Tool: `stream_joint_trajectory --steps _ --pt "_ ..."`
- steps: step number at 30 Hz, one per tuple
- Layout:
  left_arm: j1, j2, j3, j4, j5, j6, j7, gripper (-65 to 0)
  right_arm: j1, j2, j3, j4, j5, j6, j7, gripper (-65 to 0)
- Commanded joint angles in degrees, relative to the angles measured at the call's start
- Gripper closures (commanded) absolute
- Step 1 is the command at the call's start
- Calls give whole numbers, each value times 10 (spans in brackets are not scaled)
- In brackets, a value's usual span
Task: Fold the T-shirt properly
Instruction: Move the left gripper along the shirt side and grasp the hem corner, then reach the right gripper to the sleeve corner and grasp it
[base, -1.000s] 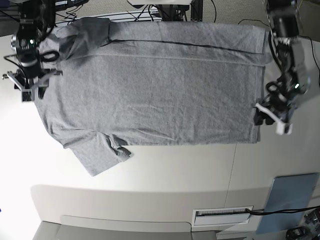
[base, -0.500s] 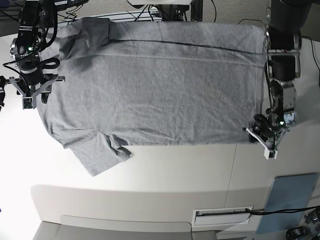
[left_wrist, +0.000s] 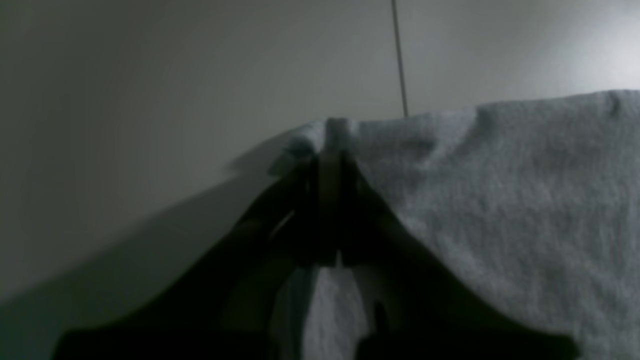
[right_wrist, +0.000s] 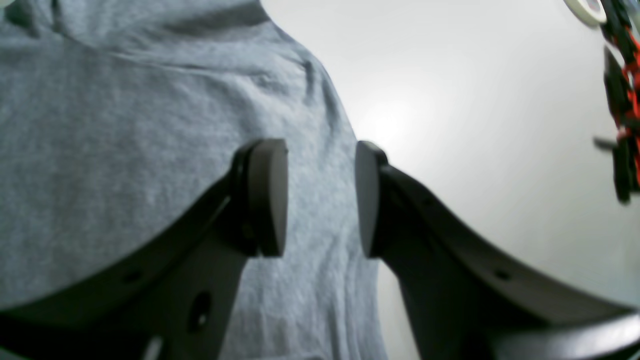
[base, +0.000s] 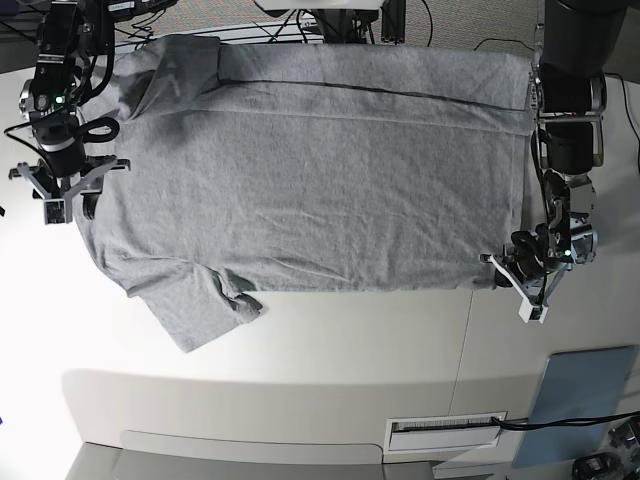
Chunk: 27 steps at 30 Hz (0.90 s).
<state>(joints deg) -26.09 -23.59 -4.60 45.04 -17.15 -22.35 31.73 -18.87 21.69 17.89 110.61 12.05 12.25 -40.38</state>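
Since the earlier frame the left pincer (base: 527, 272) has dropped to the shirt (base: 310, 170) hem corner and clamped on it, so a fold lift looks ready. Shirt lies flat on the worktop (base: 330, 340). Right pincer (right_wrist: 320, 197) hovers apart over the collar-side edge, empty.
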Motion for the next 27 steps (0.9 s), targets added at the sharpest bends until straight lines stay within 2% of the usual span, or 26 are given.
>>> stream_joint_trajectory --steps 1,3,6,11,19,23,27 --pt "-9 -3 0 3 5 -2 20 0 14 10 4 1 -1 6 11 -227" --pt "-9 -3 0 3 5 -2 21 0 43 10 3 -30 0 26 9 -227" --pt "-9 -3 0 3 5 -2 33 0 111 14 -18 -104 2 30 1 -227" --pt "-2 0 0 2 5 1 34 0 266 28 -104 -270 1 30 -12 -227" --pt "4 1 0 2 5 0 34 0 537 28 -233 -595 -1 32 -25 -227" --pt "4 1 0 2 5 5 34 0 640 17 -289 -760 2 74 1 -227" --pt "4 1 0 2 7 7 34 0 703 -5 -319 -894 2 94 38 -227"
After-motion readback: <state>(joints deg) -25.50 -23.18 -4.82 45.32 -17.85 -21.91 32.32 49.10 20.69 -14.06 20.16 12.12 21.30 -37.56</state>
